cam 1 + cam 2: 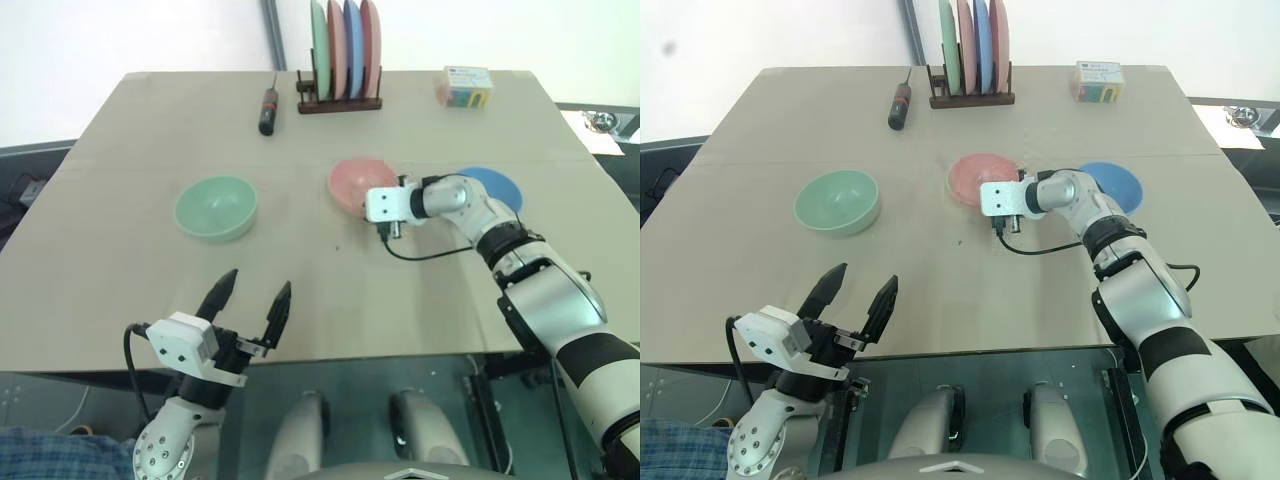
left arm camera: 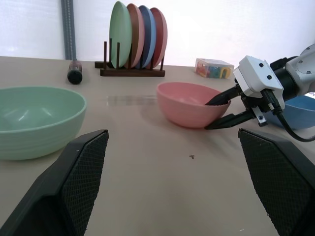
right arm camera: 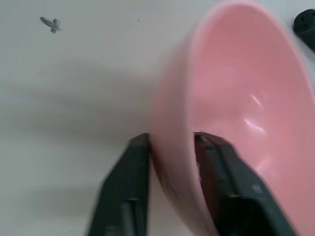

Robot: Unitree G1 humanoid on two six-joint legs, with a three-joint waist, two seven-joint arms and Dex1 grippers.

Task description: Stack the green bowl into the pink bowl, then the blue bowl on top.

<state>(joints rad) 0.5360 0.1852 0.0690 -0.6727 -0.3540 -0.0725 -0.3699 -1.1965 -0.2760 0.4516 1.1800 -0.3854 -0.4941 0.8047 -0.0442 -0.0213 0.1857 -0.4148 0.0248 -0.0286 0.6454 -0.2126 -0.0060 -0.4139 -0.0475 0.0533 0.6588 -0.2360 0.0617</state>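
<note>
Three round plastic bowls on the tan table (image 1: 120,300): pale mint-green bowl (image 1: 215,207) toward the left, salmon-pink bowl (image 1: 352,181) in the middle, sky-blue bowl (image 1: 495,185) just right of it. Right gripper (image 3: 170,145) clamped on the pink bowl's rim, one finger inside, one outside. Left gripper (image 1: 253,301) spread wide, holding nothing. Four plates in the wooden rack (image 1: 340,100) at the back.

Green bowl (image 1: 216,207) left, pink bowl (image 1: 357,181) centre, blue bowl (image 1: 493,186) right.
</note>
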